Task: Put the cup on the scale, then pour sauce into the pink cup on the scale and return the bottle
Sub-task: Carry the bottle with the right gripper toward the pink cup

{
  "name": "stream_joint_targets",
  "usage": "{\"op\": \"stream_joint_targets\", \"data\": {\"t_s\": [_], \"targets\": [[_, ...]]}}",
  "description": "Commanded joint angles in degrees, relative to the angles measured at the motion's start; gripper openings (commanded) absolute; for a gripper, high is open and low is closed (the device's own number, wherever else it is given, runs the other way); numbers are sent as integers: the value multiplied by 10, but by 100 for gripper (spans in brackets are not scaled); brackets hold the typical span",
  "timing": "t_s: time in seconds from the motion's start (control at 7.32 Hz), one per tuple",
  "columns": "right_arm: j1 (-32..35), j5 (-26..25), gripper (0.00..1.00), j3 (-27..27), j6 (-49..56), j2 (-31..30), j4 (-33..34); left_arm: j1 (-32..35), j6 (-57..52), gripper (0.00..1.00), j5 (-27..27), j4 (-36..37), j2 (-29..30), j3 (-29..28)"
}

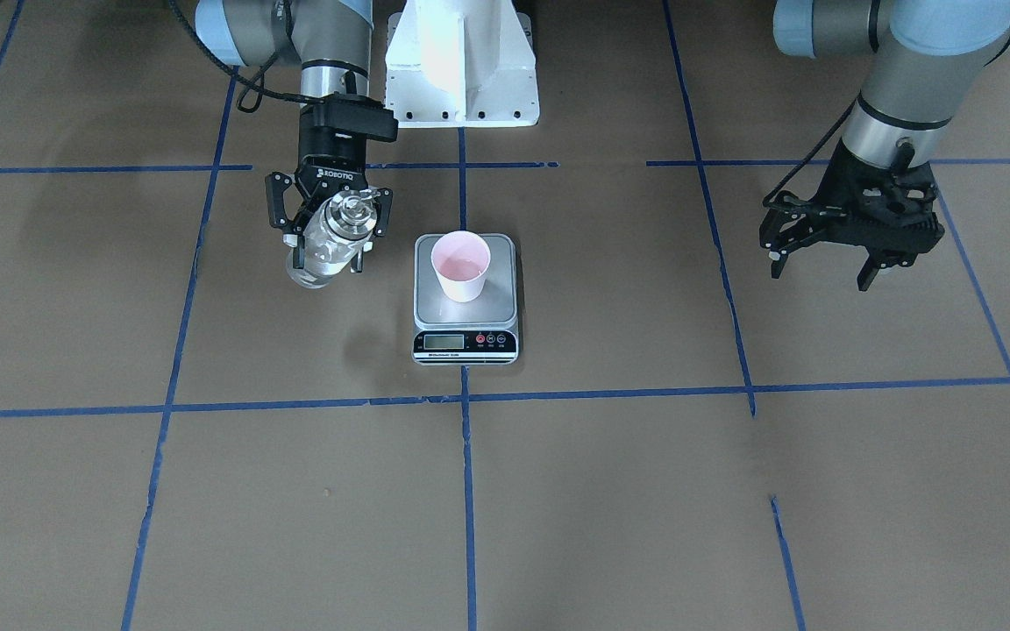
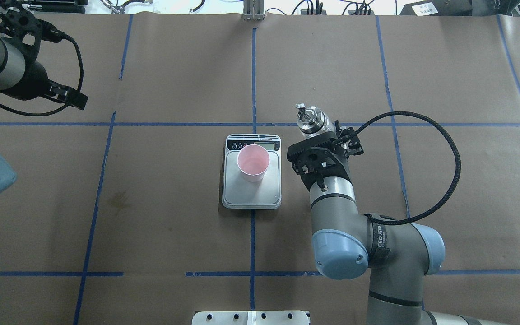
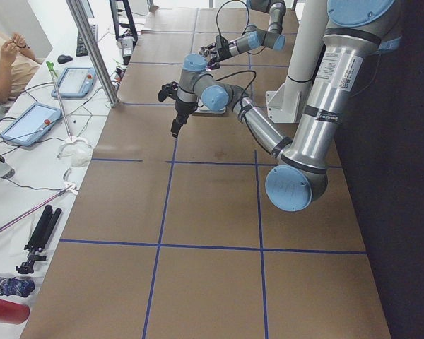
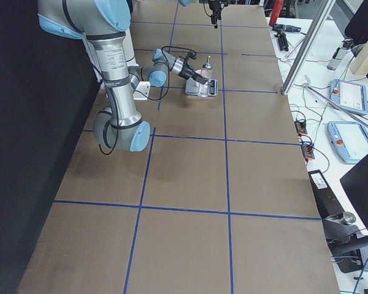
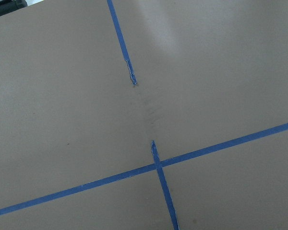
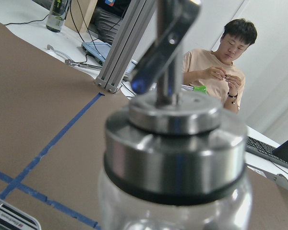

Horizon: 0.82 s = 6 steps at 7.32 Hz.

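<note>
The pink cup [image 1: 461, 265] stands upright on the scale [image 1: 465, 333] at mid-table; both also show in the overhead view, the cup [image 2: 253, 162] on the scale [image 2: 252, 198]. My right gripper [image 1: 330, 237] is shut on the clear glass bottle [image 1: 330, 241], holding it above the table beside the scale. Its metal spout cap [image 2: 310, 118] shows in the overhead view and fills the right wrist view [image 6: 175, 129]. Clear liquid shows in the bottle. My left gripper [image 1: 821, 267] is open and empty, far off to the side.
The white robot base [image 1: 461, 61] stands at the table edge behind the scale. Blue tape lines [image 1: 465, 399] grid the brown table. An operator [image 6: 218, 67] sits beyond the far table edge, with tablets and tools on the side bench [image 3: 35, 120].
</note>
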<state>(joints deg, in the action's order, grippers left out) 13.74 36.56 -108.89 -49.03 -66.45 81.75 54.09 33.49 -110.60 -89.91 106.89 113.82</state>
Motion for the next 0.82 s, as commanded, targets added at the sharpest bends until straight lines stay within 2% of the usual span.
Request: {"op": "stream_joint_targets", "data": {"t_s": [0.0,0.14,0.27,0.55,0.68], "targets": [[-18,-11,0,-2,63,1,66,0,0,99,0,0,0,0],[-23,-28,0,-4,93,9,118,0,0,99,0,0,1,0],[-35,-32,0,2,97,8,130,0,0,99,0,0,0,0],[-45,-70,0,8,159,28,210,0,0,99,1,0,0,0],[-46,-71,0,15,166,36,215,0,0,99,1,0,0,0]]}}
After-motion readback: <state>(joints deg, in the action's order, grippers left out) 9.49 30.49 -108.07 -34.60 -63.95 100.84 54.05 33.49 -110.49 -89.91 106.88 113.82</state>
